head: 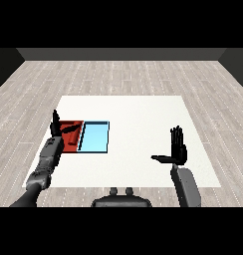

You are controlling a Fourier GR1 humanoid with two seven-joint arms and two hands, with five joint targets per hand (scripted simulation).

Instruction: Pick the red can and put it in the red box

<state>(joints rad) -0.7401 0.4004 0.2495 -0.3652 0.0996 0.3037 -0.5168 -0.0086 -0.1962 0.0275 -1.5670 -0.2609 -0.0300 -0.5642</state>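
A white table [143,114] is standing on grey plank flooring. Left hand [58,127], fingers straight, thumb out, is hovering over the red tray [73,144], just beside the blue tray [96,138]. Right hand [177,149] is hanging well apart, fingers straight. I cannot tell where the red can is.

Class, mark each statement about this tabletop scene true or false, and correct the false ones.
1. The flat red tray lies left of the flat light blue tray. True.
2. The left hand is over the light blue tray. False: it is at the red tray.
3. The right hand holds a can. False: its fingers are straight and hold nothing.
4. Both trays lie on the white table. True.
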